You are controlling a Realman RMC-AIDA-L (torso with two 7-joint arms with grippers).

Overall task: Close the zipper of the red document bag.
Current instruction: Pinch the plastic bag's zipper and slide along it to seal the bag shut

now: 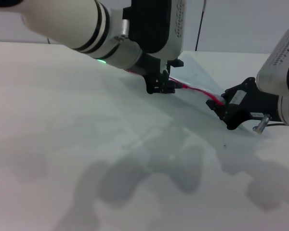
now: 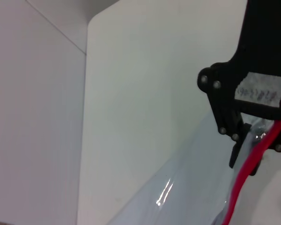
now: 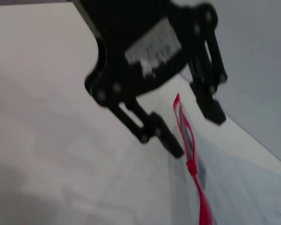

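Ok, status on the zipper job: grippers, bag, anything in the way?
Left gripper part open at the zipper, mid-strip. Right gripper shut on the red document bag at its zip-edge end. Nothing in the way.

- The table (image 1: pixel 86 144) fills the head view from 6 o'clock up to the far edge at 12 o'clock.
- The red document bag (image 1: pixel 197 77) lies on the table toward 1 o'clock, behind both grippers.
- The zipper (image 1: pixel 202 94) runs along the bag's near edge, from about 12 o'clock down toward 3 o'clock.
- The left gripper (image 1: pixel 160 86) sits at 12 o'clock, on the zipper's left stretch.
- The right gripper (image 1: pixel 220 103) sits at 3 o'clock, at the zipper's right end, well apart from the left gripper.
- The zipper spans the gap between the two grippers.
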